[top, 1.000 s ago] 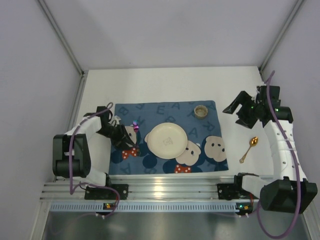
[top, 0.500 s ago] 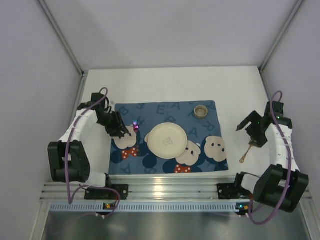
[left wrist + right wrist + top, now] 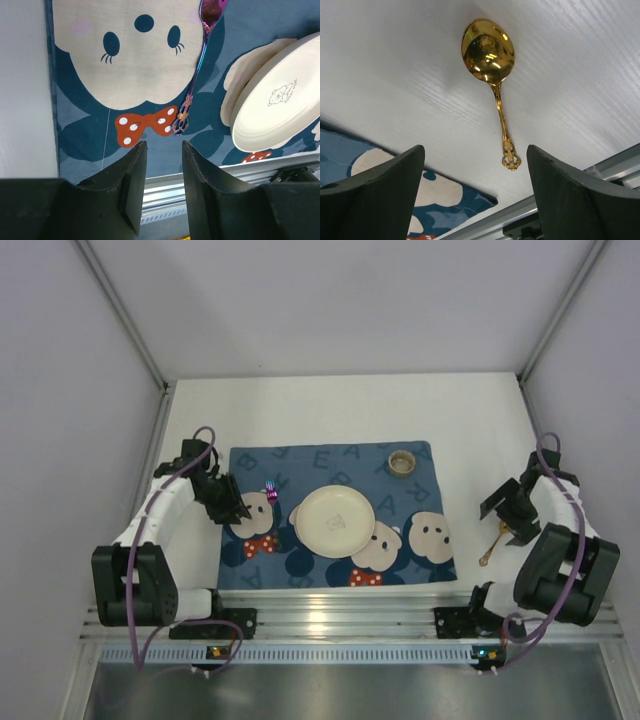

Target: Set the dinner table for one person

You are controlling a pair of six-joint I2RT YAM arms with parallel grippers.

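Right wrist view showed the right gripper (image 3: 475,150) poised with jaws spread wide and empty over a polished gold metal spoon (image 3: 488,50). It lay flat on the dinner table (image 3: 320,410) — the large white matte top under everything — right of the blue cartoon-printed cloth placemat (image 3: 310,460). The likely slip: so thin a handle on that hard, faintly grained surface could skate away as the fingers closed. The left gripper (image 3: 162,150), jaws partly apart and empty, hovered above an iridescent purple fork (image 3: 195,85). Plain pale walls enclosed the table.
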